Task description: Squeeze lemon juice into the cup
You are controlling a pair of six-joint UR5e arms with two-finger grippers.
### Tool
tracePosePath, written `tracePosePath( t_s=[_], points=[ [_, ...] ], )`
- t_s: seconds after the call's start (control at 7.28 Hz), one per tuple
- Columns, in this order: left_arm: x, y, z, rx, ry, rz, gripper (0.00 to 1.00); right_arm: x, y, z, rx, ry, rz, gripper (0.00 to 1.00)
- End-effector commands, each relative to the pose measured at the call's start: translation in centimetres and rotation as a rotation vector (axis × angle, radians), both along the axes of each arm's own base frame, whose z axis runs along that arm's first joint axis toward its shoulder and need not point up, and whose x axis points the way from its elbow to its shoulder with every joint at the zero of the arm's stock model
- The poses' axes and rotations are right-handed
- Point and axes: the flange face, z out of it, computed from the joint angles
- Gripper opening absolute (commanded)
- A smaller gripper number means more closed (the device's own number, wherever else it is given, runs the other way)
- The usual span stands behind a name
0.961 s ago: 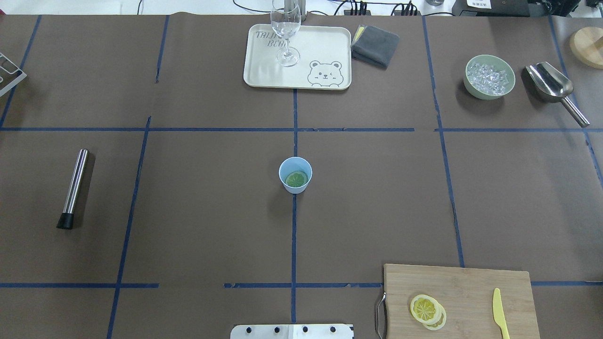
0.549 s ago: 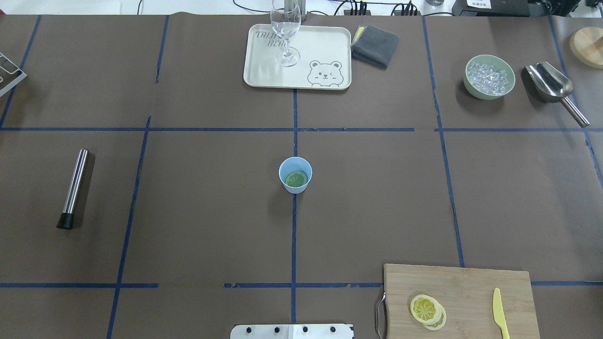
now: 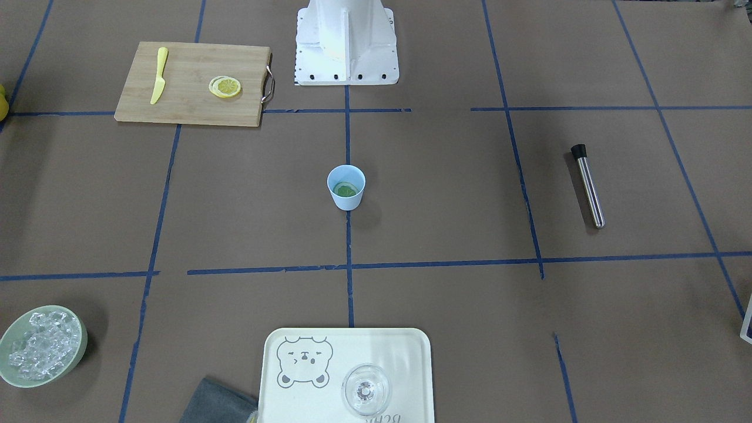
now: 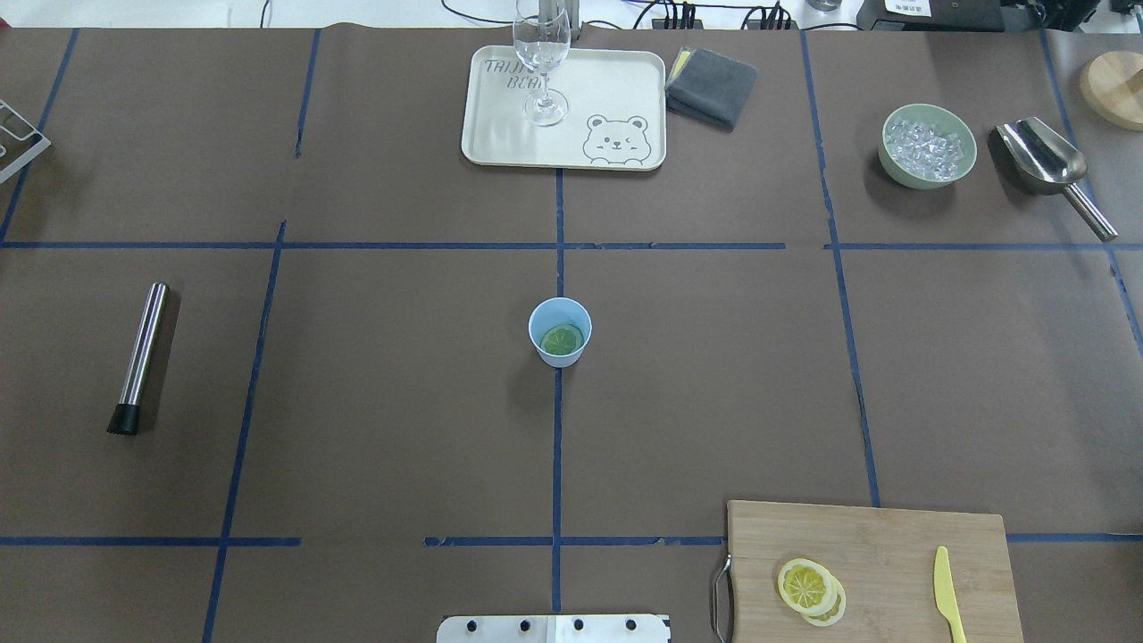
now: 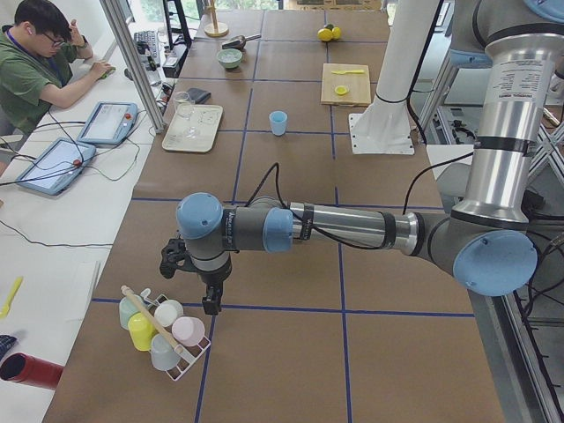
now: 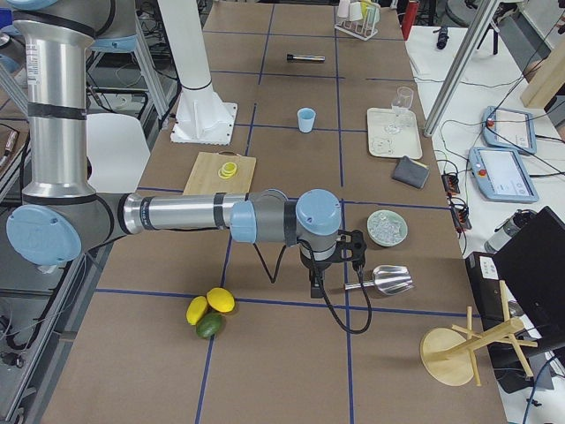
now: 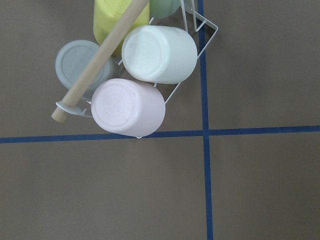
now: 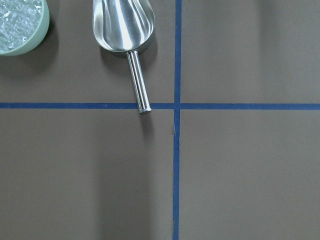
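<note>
The light-blue cup point(image 4: 560, 332) stands upright at the table's middle, also in the front-facing view point(image 3: 345, 188). A thin lime slice point(image 4: 562, 340) lies flat inside it on the bottom, looking green. My left gripper point(image 5: 211, 302) hangs far off at the table's left end, above a rack of cups. My right gripper point(image 6: 316, 287) hangs at the right end beside the scoop. Both show only in the side views, so I cannot tell whether they are open or shut. Neither wrist view shows fingers.
A cutting board point(image 4: 902, 536) carries a stack of lemon slices point(image 4: 810, 589) and a yellow knife point(image 4: 948, 594). A tray point(image 4: 616, 85) holds a clear glass point(image 4: 541, 54). An ice bowl point(image 4: 928, 146), scoop point(image 4: 1049, 165), grey cloth point(image 4: 711, 86) and steel muddler point(image 4: 141, 357) lie around.
</note>
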Motion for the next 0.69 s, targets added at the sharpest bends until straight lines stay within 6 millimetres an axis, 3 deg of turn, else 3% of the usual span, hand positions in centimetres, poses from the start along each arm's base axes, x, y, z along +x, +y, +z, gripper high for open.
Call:
tracePosePath(
  t_s=[0.0, 0.55],
  points=[
    [0.07, 0.05, -0.05, 0.002, 0.002, 0.002, 1.0, -0.01, 0.03, 0.56, -0.011, -0.002, 0.0, 1.0],
    [0.06, 0.17, -0.25, 0.007, 0.0, 0.002, 1.0, -0.03, -0.04, 0.39, -0.01, -0.005, 0.002, 1.0]
  ],
)
